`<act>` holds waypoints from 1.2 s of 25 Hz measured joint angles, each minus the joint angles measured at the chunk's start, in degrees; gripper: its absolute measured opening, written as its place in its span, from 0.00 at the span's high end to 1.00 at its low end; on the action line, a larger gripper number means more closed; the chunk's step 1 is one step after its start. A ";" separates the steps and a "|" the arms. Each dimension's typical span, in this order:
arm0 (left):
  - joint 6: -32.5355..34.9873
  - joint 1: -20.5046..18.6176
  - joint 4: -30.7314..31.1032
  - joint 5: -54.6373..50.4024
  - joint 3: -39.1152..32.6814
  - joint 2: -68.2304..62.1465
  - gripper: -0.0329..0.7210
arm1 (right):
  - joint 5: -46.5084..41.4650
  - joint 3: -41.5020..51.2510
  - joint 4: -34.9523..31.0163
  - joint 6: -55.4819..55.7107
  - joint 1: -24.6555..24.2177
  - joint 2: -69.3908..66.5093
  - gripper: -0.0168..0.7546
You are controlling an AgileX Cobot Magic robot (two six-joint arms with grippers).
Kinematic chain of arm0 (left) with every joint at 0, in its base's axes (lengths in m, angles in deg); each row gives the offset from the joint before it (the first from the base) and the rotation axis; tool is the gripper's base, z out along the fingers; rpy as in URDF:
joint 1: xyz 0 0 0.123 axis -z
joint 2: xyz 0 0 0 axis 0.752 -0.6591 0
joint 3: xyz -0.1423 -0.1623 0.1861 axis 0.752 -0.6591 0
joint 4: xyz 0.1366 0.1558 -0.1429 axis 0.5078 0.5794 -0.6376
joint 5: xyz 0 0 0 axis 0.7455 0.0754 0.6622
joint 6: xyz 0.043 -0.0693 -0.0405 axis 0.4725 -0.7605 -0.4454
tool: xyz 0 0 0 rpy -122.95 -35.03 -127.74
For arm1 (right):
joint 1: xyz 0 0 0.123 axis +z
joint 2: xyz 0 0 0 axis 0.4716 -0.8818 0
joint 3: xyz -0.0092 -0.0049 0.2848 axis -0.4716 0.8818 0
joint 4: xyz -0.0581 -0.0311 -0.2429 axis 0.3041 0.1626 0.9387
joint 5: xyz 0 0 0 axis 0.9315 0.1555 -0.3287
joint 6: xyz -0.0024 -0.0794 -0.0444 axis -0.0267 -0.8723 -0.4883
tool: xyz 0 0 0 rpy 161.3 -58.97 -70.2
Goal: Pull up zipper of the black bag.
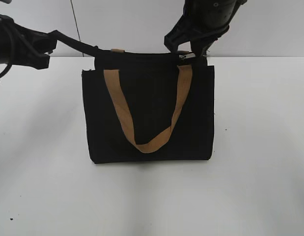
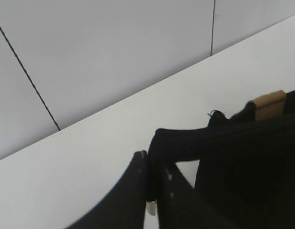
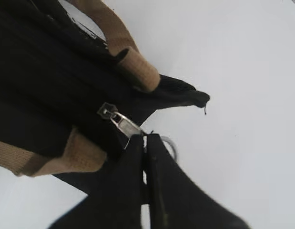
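Observation:
The black bag (image 1: pixel 152 113) stands upright on the white table, its tan handle (image 1: pixel 142 123) hanging down the front. My left gripper (image 1: pixel 51 44) is shut on the black fabric tail at the bag's top left corner (image 2: pixel 180 143), pulling it out to the left. My right gripper (image 1: pixel 188 51) is at the bag's top right end, shut on the zipper (image 1: pixel 187 56). In the right wrist view the silver pull tab (image 3: pixel 123 123) runs from the slider into my closed fingertips (image 3: pixel 145 140), and its ring shows behind them.
The white table (image 1: pixel 260 172) spreads around the bag. A pale wall (image 1: pixel 127 24) with a dark seam rises behind it. A tan strap tab (image 2: pixel 267 102) sits on the bag's top edge near the left gripper.

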State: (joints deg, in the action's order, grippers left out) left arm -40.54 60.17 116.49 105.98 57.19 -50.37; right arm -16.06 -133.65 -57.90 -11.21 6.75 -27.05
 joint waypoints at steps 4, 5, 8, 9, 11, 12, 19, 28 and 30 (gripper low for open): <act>0.00 0.02 -0.06 -0.58 0.00 0.00 0.92 | -0.85 0.00 -0.09 -1.28 -0.73 1.56 1.00; 0.00 0.02 -0.11 -0.68 0.00 0.00 0.92 | -0.92 0.00 -0.22 -1.64 -0.75 1.75 1.00; 0.00 0.02 -1.03 -1.71 0.00 0.00 0.92 | -1.02 0.00 -1.16 -2.11 -0.77 1.89 1.00; -0.25 0.02 -2.21 -2.42 0.00 0.00 0.91 | -1.02 0.00 -1.71 -2.17 -0.77 1.89 0.99; -2.77 0.02 -3.61 -5.67 0.00 0.00 0.87 | -1.02 0.00 -3.11 -2.17 -0.77 1.89 0.95; -4.66 0.02 -4.16 -8.31 0.00 0.00 0.82 | -1.02 0.00 -4.11 -2.17 -0.77 1.89 0.91; -8.87 5.38 -12.46 -32.91 0.00 0.07 0.31 | -1.02 0.00 -8.68 -2.98 -0.77 2.09 0.43; 25.58 14.29 -49.72 -58.06 2.79 0.19 0.32 | -1.07 0.00 -10.37 -3.16 -0.77 8.71 0.36; 31.78 14.39 -54.76 -66.46 4.68 0.92 0.33 | -1.07 0.00 -11.54 -3.33 -0.77 11.26 0.36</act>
State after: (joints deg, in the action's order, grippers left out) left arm -8.76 74.56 61.73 39.52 61.87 -49.45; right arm -17.13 -133.65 -69.44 -14.54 5.97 -15.79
